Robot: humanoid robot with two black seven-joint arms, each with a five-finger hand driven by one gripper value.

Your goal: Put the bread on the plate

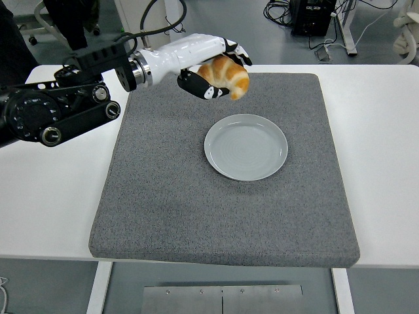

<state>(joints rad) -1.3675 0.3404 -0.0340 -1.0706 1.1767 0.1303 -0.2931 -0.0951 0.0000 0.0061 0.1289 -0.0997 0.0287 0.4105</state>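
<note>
Golden-brown bread [227, 74], crescent-shaped like a croissant, held up in the air above the far part of the grey mat [170, 196], just beyond the far-left rim of the plate [246, 146] and apart from it. Gripped by the left hand [213, 69], white-shelled with black fingers [204, 91] curled under and around the bread; fingertips on the far side partly hidden behind it. Pale, round, bare plate lying flat near the middle of the mat. Mat resting on the white table [386, 157], its far-left corner hidden behind the left arm. Left arm [65, 111] reaching in from the left edge, black joints and cable cut off at the frame. No brand, label or readable writing anywhere on hand, plate or mat. Right arm out of view. At the top left, a dark-clothed person [13, 39], mostly cropped. Beyond the table, floor with cables and dark equipment [314, 16], too small and cut off to identify.
</note>
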